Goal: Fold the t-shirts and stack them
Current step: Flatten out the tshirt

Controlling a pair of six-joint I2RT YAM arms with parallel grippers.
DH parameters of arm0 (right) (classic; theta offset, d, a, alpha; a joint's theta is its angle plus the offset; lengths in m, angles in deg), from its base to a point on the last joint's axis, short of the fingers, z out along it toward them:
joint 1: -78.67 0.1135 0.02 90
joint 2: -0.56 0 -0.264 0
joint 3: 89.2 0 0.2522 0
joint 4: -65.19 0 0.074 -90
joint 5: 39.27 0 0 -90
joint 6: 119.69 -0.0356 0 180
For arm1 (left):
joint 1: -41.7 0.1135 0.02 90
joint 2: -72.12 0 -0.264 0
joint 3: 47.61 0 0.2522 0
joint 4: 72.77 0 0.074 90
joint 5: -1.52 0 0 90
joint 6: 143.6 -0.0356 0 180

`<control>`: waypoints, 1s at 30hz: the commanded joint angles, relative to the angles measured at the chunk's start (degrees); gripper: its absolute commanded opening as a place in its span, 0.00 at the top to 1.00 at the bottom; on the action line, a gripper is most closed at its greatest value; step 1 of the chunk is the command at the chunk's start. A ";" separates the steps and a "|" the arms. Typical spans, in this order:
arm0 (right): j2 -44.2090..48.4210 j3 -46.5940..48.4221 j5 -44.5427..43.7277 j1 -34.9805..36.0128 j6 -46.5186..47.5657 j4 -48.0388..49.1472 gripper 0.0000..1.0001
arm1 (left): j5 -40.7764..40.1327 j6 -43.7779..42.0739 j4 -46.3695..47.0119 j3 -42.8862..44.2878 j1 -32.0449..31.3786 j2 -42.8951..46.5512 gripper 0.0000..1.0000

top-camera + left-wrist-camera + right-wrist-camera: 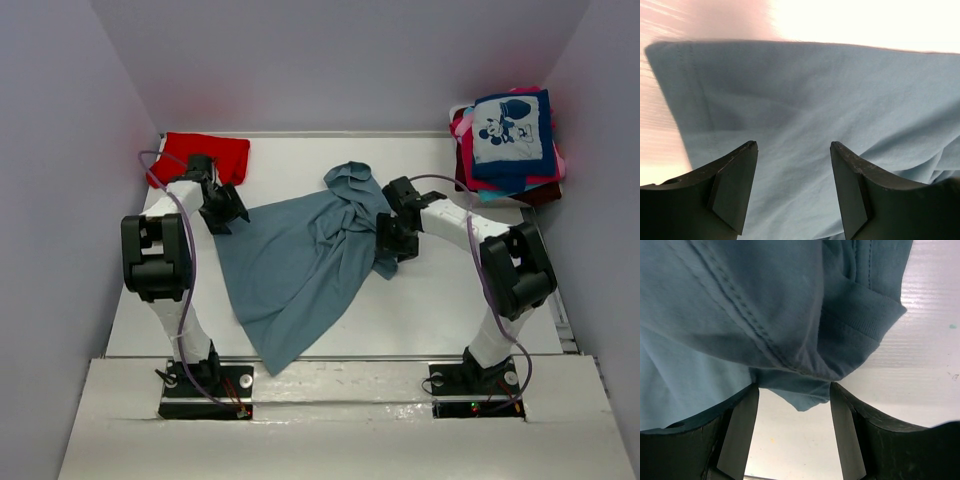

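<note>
Lying rumpled on white surface [440, 300], grey-blue t-shirt [300, 260]; left hand [793, 150], right hand [794, 392] spread at its sides; mouse-print navy t-shirt [512, 135] tops stack [500, 185]; pale walls [330, 60].

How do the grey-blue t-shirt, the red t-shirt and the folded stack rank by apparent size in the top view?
1. grey-blue t-shirt, spread out, clearly largest.
2. folded stack.
3. red t-shirt, smallest as seen, though the left arm hides part of it.

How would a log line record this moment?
grey-blue t-shirt crumpled mid-table | left gripper open over its left edge | right gripper open at bunched side | red t-shirt far-left | stack far-right
</note>
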 commanded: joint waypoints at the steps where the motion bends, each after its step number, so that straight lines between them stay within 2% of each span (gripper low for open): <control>1: 2.02 -1.59 -0.78 0.34 0.84 -0.64 0.36 | -5.16 -0.26 -1.52 0.94 1.40 0.65 0.28; 4: 2.29 -2.30 1.07 0.34 0.58 -0.29 0.36 | -7.64 0.35 -1.96 0.77 2.63 1.26 0.26; 12: 2.46 -3.44 2.47 0.34 0.76 -0.20 0.36 | -4.48 0.53 -0.47 0.85 7.81 -0.31 0.26; 27: 2.20 -2.83 3.09 0.34 1.46 -1.17 0.36 | -1.14 0.53 1.73 4.81 8.35 -9.28 0.28; 30: 2.02 -2.65 3.26 0.34 1.37 -1.17 0.36 | -0.88 0.71 1.82 4.81 8.87 -9.72 0.32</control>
